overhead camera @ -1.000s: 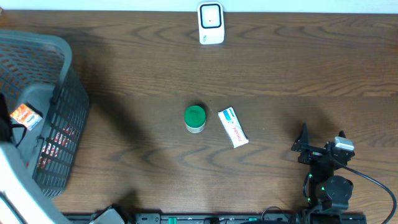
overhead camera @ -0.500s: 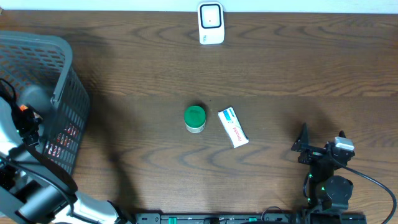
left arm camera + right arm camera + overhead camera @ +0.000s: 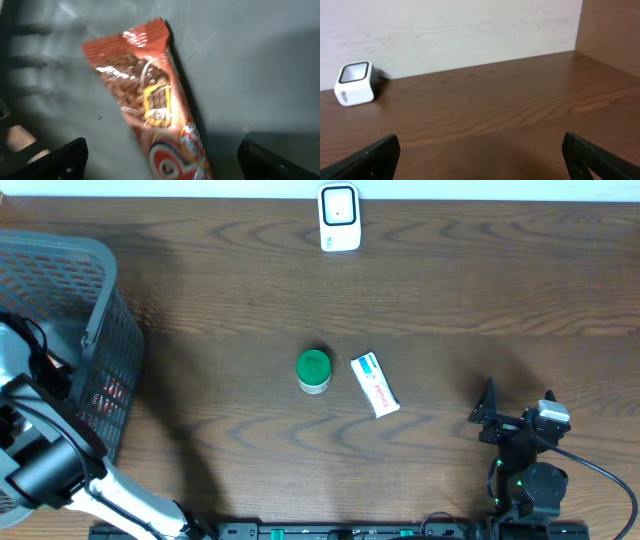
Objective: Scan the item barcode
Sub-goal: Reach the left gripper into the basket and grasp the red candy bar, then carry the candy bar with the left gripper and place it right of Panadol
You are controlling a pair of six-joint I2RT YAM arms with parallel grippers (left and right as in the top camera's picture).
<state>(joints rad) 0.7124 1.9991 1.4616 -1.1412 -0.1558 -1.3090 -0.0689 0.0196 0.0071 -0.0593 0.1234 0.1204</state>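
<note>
Now your left arm (image 3: 45, 465) reaches further into the basket (image 3: 95, 260) than it did a second ago. Back then it sat at the frame's left edge and the orange packet showed inside the basket from overhead. Half a second ago the arm had swung over that spot, and now it covers the packet in the overhead view entirely. Nothing else has shifted: the jar (image 3: 314, 369), the box (image 3: 375, 384), the scanner (image 3: 339, 218) and your right arm lie just as they did.

For the packet (image 3: 150, 105) you have only the left wrist view. It lies flat on the grey floor of the basket, slanted, with its crimped end toward the upper left and its body running down to the bottom edge of the frame. Your left fingers (image 3: 60, 160) stand spread wide, one at each lower corner. The packet's lower part sits between them, nearer the right one, with bare floor showing on both sides, so neither finger touches it. Whether they hang above it or have reached its level you cannot tell.

Your right fingers (image 3: 370, 157) are spread wide too, holding nothing, low over the surface (image 3: 200, 280) and looking toward the far-off scanner.
</note>
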